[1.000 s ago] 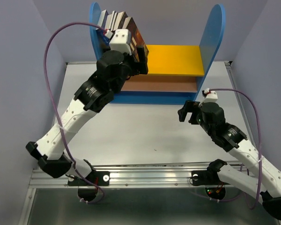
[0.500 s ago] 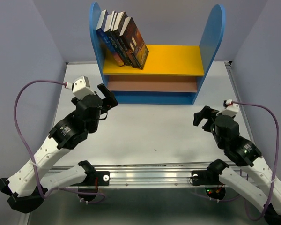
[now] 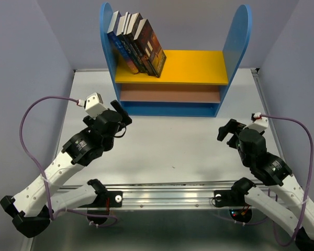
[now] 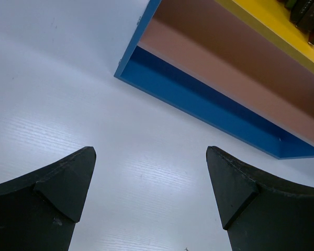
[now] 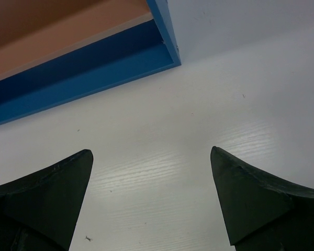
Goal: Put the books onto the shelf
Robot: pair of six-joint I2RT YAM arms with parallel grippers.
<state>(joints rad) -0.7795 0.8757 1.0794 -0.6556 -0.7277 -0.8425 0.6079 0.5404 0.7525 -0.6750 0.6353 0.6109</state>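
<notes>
Left arm (image 3: 76, 151) pulled clear of shelf's (image 3: 167, 109) front edge; both jaws wide, empty.

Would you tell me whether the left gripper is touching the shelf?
Apart. The left wrist view shows bare table between the open left gripper and the shelf.

Your top view looks down from above the near edge of the table (image 3: 172, 151) toward the shelf (image 3: 193, 65) at its far edge. Both wrist views sit low and close, sharing the shelf's blue base.
</notes>
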